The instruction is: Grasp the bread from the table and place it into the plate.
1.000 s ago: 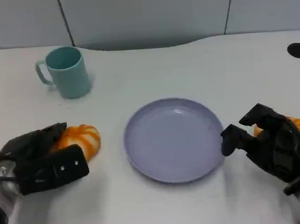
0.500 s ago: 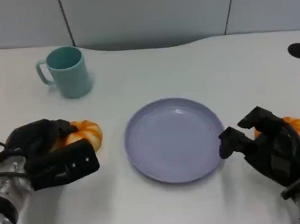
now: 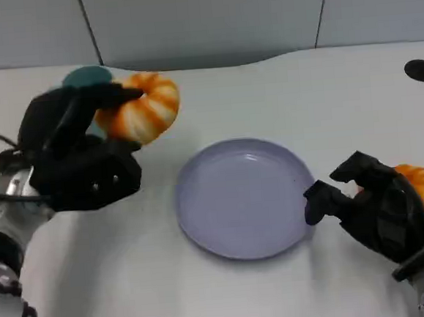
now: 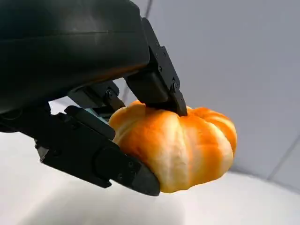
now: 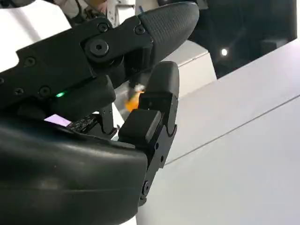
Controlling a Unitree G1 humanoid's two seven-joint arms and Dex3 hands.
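The left hand [image 3: 80, 158] grips a soft, light bread roll [image 3: 140, 107] by its sides, held above the desk [image 3: 280, 87] beside the plate [image 3: 244, 198]; squeezing would dent it. The right hand [image 3: 374, 208] hovers half-curled, holding nothing, in front of a second roll [image 3: 420, 186].

Orange, pale-striped bread [image 3: 143, 105]; lavender plate [image 3: 241, 198]; seemingly teal cup [image 3: 84, 77]; white table [image 3: 280, 94]

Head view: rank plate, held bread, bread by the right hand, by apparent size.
1. Plate, clearly largest.
2. Bread held by the left hand; raised nearer the camera, so its lead is unsure.
3. Bread behind the right hand, partly hidden.
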